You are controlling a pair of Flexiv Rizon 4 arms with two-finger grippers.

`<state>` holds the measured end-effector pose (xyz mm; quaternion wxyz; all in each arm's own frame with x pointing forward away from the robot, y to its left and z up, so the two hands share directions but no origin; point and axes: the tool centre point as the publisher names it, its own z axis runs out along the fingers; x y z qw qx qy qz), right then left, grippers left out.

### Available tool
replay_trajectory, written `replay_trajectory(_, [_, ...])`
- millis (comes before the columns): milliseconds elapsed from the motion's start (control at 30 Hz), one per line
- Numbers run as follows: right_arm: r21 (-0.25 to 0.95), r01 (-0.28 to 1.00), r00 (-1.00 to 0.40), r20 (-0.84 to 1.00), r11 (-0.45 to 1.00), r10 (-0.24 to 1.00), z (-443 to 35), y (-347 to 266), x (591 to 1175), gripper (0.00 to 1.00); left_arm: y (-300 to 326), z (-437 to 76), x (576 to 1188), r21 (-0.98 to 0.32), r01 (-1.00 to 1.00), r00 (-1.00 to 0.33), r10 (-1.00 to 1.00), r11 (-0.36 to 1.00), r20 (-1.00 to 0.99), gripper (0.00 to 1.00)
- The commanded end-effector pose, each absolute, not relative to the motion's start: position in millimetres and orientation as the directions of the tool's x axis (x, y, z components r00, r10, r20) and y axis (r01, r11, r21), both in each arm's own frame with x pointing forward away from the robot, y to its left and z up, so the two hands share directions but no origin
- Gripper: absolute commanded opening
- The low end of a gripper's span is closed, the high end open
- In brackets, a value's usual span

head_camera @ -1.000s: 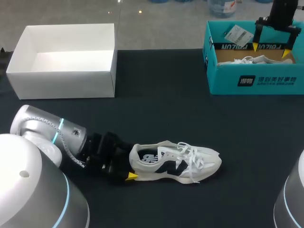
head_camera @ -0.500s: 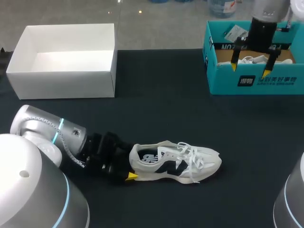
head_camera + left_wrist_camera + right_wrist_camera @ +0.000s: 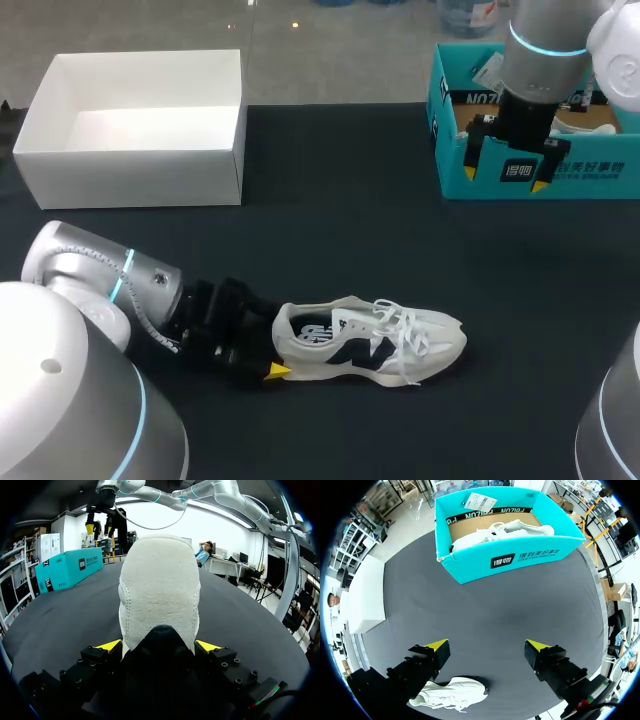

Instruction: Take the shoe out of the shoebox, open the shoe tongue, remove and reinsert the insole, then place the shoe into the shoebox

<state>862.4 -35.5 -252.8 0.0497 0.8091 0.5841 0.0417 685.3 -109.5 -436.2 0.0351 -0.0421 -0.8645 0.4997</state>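
- Dark tabletop (image 3: 350,240) carries everything: a white open box (image 3: 140,160) at the far left, the teal shoebox (image 3: 575,170) at the far right, and the white shoe (image 3: 370,340) near the front edge, well apart from both.
- The shoe is out of the shoebox, heel toward the left arm (image 3: 150,290) and toe toward the right; a second white shoe (image 3: 495,532) lies inside the shoebox.
- Left jaws hold the shoe by its heel, a yellow tip pressed on each side (the left wrist view shows this plainly).
- Right jaws stand wide and hold nothing, hanging just in front of the shoebox's front wall.
- The step in hand looks to be opening the tongue. To do it well, the left jaws should pin the heel firmly so the shoe cannot slide, while the right jaws come across, narrow, and pinch only the tongue's top edge, pulling up and toward the toe.
- Loose laces could snag a fingertip, so an approach from above the collar seems safer than one from the side.
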Motion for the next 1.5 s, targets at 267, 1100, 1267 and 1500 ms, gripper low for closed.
replay_trajectory(267, [0.193, 0.931, 0.314, 0.019, -0.311, 0.949, -253, -38, 857, 1.0, -111, -445, 684, -0.865, 0.037, -0.994, 0.107, 0.501, 0.019, 0.0])
replay_trajectory(1100, [0.213, 0.957, 0.204, -0.014, -0.196, 0.979, -242, 41, 829, 1.0, -111, -445, 684, -0.865, 0.037, -0.994, 0.107, 0.501, 0.019, 0.0])
replay_trajectory(1267, [0.209, 0.959, 0.203, -0.028, -0.193, 0.979, -245, 73, 813, 1.0, -111, -445, 684, -0.865, 0.037, -0.994, 0.107, 0.501, 0.019, 0.0])
replay_trajectory(1500, [0.203, 0.951, 0.233, 0.022, -0.232, 0.972, -250, 106, 780, 1.0, -111, -445, 684, -0.865, 0.037, -0.994, 0.107, 0.501, 0.019, 0.0])
